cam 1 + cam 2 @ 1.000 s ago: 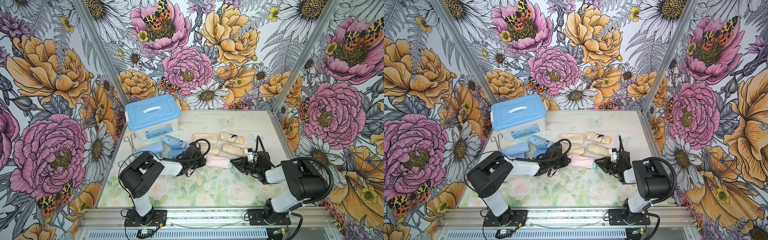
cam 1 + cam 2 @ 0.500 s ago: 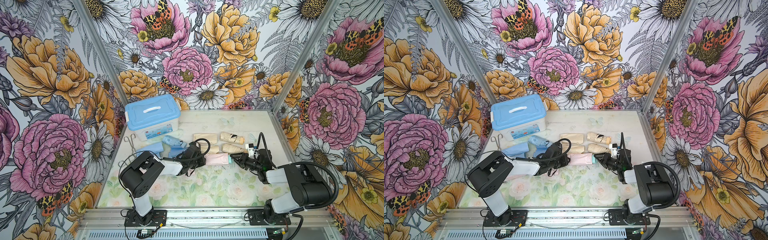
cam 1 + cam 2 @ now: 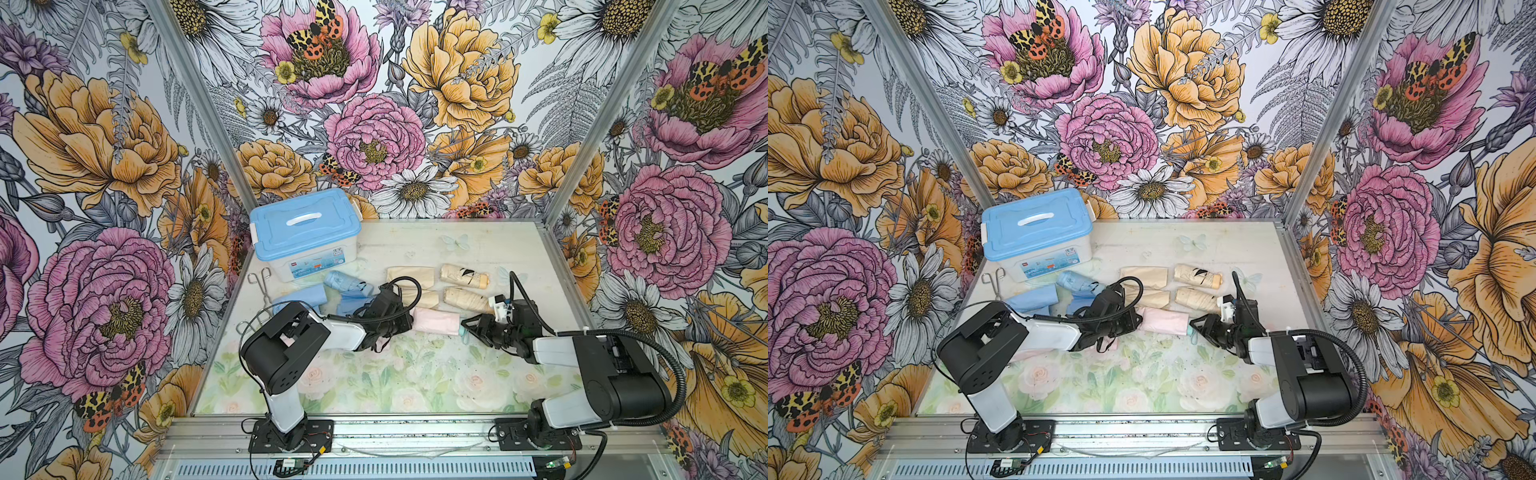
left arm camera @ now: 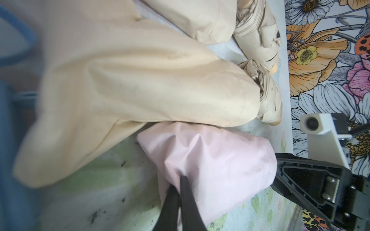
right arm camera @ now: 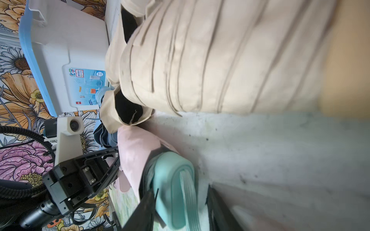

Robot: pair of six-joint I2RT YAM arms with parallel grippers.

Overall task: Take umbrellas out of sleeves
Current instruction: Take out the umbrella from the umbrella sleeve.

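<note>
Now | step: mint umbrella (image 5: 172, 170) to be drawn from pink sleeve (image 3: 436, 322), mid-tabletop | left gripper (image 4: 179, 182) pinched shut on sleeve end | right gripper (image 5: 181, 190) part-open, handle straddled | next: handle to be clamped, pulled toward right edge

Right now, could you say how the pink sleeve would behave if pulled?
Probably floppy: the pink sleeve puckers where the left pincer pinches it. The mint-green umbrella fills it snugly, so both may drag along together.
</note>
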